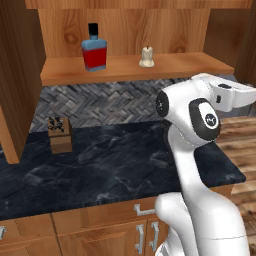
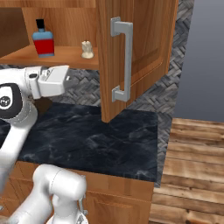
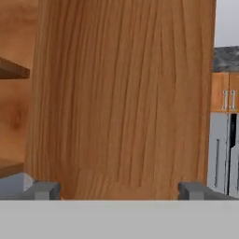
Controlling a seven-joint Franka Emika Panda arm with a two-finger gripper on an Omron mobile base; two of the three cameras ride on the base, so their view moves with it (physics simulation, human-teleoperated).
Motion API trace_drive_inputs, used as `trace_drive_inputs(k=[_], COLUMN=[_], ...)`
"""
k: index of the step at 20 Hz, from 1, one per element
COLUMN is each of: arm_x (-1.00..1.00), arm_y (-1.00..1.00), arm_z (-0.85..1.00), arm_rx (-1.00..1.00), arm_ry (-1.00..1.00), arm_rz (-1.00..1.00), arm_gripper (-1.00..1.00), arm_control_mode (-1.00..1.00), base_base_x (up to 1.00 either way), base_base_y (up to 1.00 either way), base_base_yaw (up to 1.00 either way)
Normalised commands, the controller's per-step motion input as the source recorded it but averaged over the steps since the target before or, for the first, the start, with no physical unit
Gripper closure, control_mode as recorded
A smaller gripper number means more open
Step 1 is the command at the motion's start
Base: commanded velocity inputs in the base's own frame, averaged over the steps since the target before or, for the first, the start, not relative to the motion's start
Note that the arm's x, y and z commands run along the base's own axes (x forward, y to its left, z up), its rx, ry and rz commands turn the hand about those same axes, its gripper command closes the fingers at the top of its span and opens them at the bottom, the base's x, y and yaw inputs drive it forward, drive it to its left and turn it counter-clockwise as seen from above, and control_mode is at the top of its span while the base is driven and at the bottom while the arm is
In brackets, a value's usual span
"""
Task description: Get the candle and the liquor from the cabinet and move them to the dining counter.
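Knife block sits far left on the black counter, against the herringbone tiles. Above it the cabinet is open. Liquor stands upright on the left part of the cabinet shelf; candle is upright to its right on the same shelf, apart from the bottle. My hand is below shelf level, right of both and touching neither. My fingers are spread fully open with nothing between them, tips seen in the hand view facing a plain wood panel close up. Far right, the open cabinet door hangs over the counter with its silver bar handle facing out.
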Motion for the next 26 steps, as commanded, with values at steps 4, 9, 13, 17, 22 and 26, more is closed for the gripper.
trace_drive_inputs(k=[4,9,13,17,22,26], arm_x=[0.01,0.00,-0.11,-0.22,-0.64,-0.77], arm_y=[-0.51,-0.54,-0.55,-0.61,-0.93,-0.94], arm_z=[0.00,-0.02,-0.06,-0.05,-0.04,-0.01], arm_rx=[0.00,-0.01,-0.04,-0.04,-0.01,0.00], arm_ry=[0.00,0.00,0.00,0.00,0.00,0.00], arm_rz=[-0.32,-0.42,-0.48,-0.48,-0.27,-0.07], arm_gripper=[-1.00,-1.00,-1.00,-1.00,-1.00,-1.00], arm_control_mode=[-1.00,-1.00,-1.00,-1.00,-1.00,-1.00], base_base_x=[0.00,0.00,0.00,0.00,0.00,0.00], base_base_y=[0.00,0.00,0.00,0.00,0.00,0.00], base_base_yaw=[0.00,0.00,0.00,0.00,0.00,0.00])
